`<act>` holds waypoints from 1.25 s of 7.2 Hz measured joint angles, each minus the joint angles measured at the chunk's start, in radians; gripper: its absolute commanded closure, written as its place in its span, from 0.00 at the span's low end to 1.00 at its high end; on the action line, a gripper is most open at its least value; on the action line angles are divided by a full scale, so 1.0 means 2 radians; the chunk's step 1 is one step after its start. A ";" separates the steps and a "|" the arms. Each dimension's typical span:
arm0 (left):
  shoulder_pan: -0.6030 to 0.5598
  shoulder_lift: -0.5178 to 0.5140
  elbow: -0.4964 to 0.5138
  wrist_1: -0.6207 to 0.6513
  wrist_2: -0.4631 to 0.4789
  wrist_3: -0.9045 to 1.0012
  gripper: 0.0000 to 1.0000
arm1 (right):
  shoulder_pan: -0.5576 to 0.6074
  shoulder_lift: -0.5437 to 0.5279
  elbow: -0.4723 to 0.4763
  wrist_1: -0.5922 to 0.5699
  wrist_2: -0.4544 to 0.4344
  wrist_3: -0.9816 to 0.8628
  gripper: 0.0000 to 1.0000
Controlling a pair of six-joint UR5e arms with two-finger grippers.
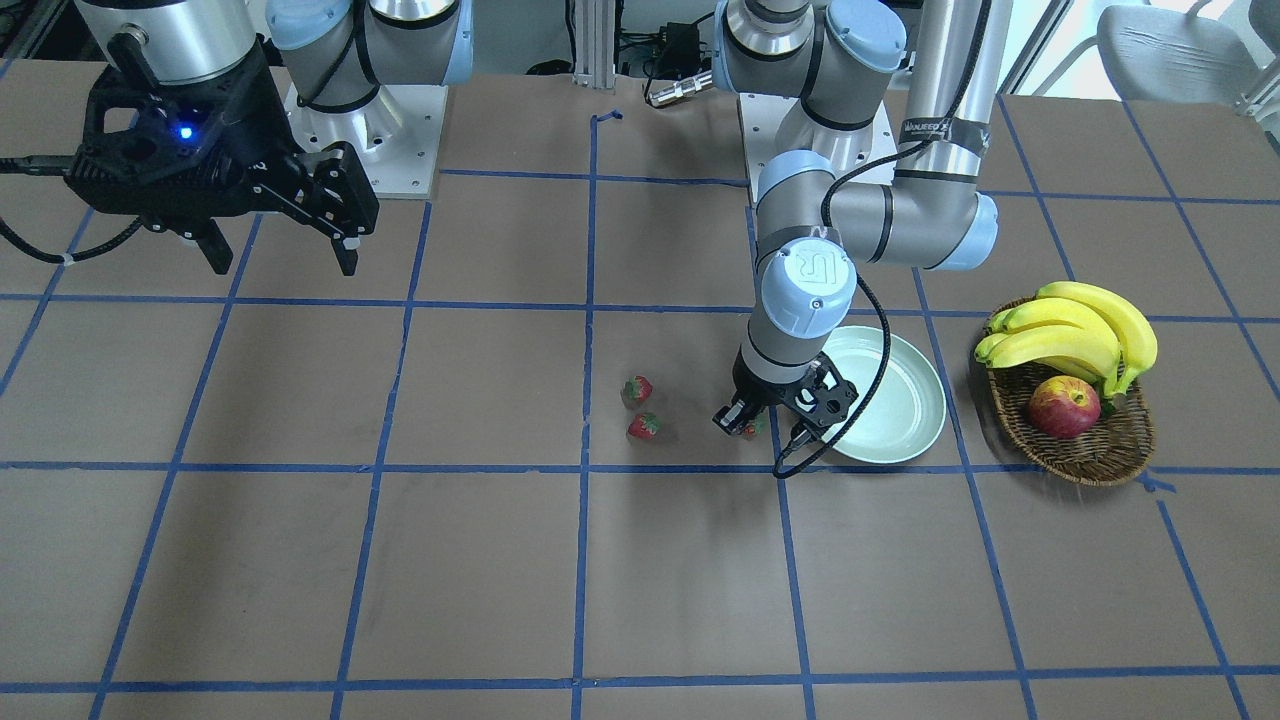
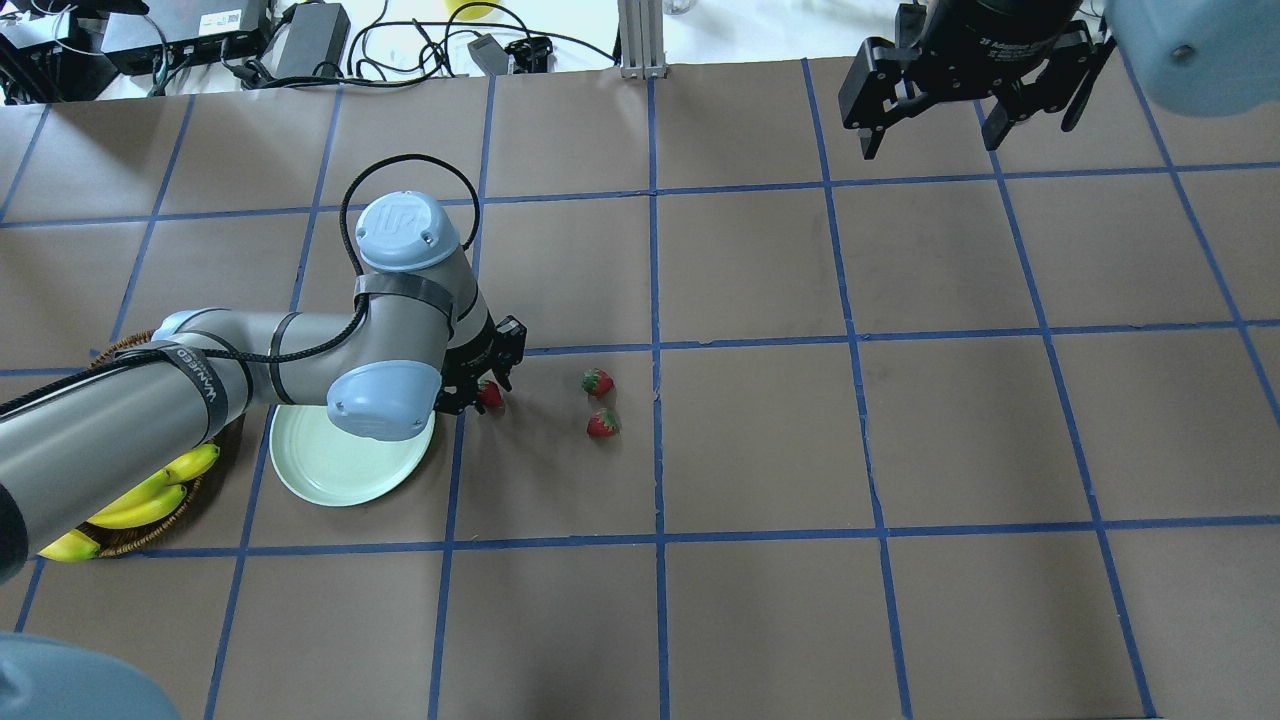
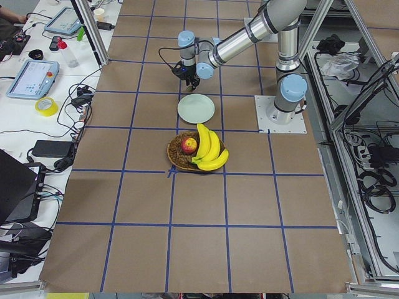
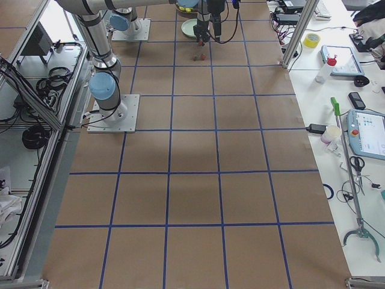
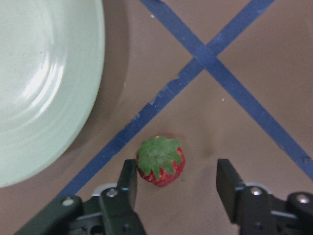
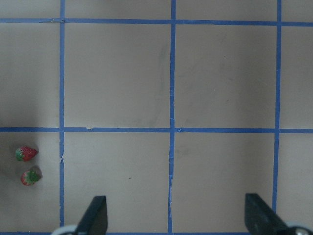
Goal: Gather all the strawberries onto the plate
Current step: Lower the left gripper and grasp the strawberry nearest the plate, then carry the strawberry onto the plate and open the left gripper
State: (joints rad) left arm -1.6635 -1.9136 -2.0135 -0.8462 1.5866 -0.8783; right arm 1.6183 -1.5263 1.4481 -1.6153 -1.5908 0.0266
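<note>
Left tool (image 5: 177, 176), spread, straddles a strawberry (image 5: 160, 168) on the worktop (image 5: 254, 58) just beside the plate (image 5: 44, 88); it sits off-centre between the fingers, so centring before a gentle squeeze looks wise. Two more strawberries (image 2: 598, 382) (image 2: 602, 424) lie farther from the plate

Diffuse overhead light falls evenly on the matte brown surface (image 1: 300, 560), without glare. A soft shadow lies under the left claw (image 5: 177, 174). The plate (image 5: 44, 73) carries faint glossy highlights. The left wrist view is mildly soft, and the right claw (image 6: 173, 215) is blurred at the frame's lower edge.
</note>
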 measured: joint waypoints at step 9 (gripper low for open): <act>0.038 0.053 0.083 -0.211 0.026 0.117 1.00 | 0.000 0.000 0.000 0.000 -0.001 0.000 0.00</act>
State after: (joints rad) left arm -1.5869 -1.8084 -1.8477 -1.2672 1.6376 -0.6436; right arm 1.6183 -1.5263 1.4481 -1.6153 -1.5923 0.0267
